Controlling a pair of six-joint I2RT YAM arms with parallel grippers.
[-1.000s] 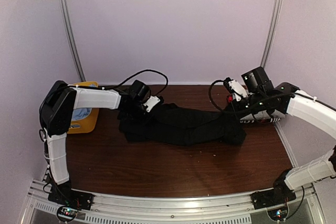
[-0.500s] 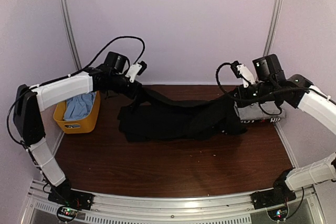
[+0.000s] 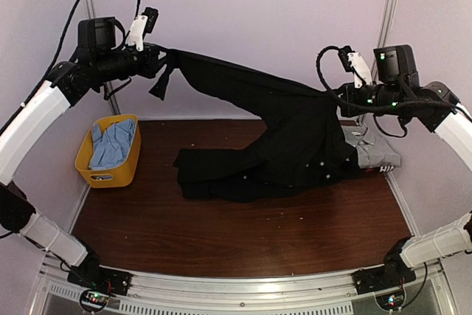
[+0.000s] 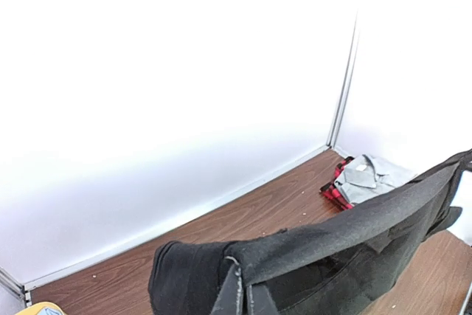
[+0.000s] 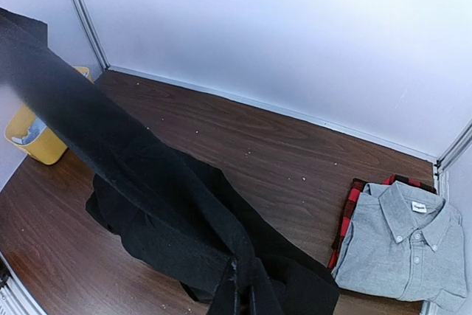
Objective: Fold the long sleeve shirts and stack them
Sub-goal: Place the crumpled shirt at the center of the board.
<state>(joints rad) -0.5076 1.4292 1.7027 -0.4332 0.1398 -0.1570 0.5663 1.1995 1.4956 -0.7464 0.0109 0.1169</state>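
Black shirt hangs taut, long axis left-right, between closed left fingers and right fingers; lower part drapes on worktop.

Taut black shirt drapes onto table; folded grey shirt at right.

We find the black shirt strung as a sloping curtain between the left hand and the right hand, both high above the counter. Its lower part lies heaped across the middle, which bars passage from front to rear there. The near strip of the counter is bare from side to side. A yellow basket holding blue cloth occupies the left rear corner. A folded grey shirt on a red checked garment fills the right rear corner, just beside the heap. Bare wood separates basket and heap.
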